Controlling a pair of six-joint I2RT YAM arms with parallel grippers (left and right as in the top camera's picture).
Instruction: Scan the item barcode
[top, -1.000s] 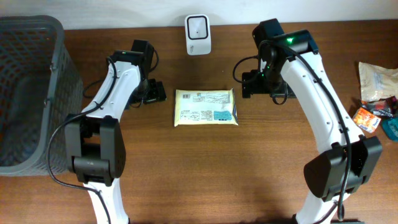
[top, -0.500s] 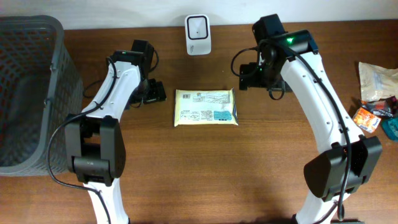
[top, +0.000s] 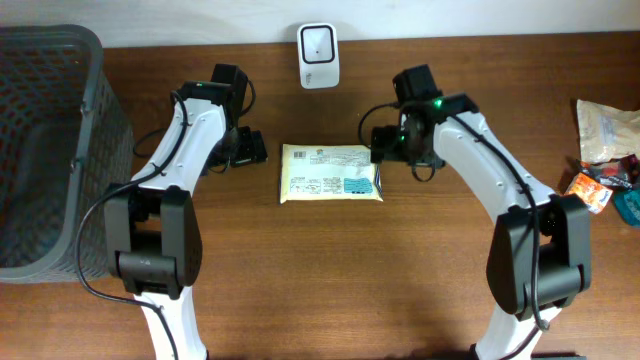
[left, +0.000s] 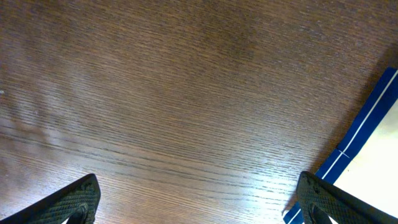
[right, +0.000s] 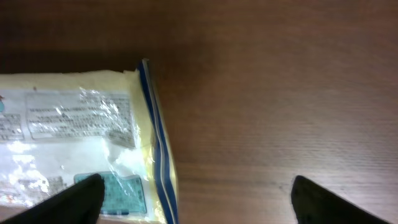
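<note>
Wooden table (top: 330, 280): packet (top: 331, 173), scanner (top: 318, 43), basket (top: 95, 100), snack packs (top: 605, 150).

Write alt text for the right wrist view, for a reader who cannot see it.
A pale yellow packet with a blue edge stripe lies flat on the brown wooden table, filling the lower left. The right claw hangs open above its end, one dark fingertip over the packet and the other over bare wood.

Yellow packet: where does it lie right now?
Overhead, the yellow packet lies flat at centre, between the left gripper and right gripper, in front of the white scanner.
</note>
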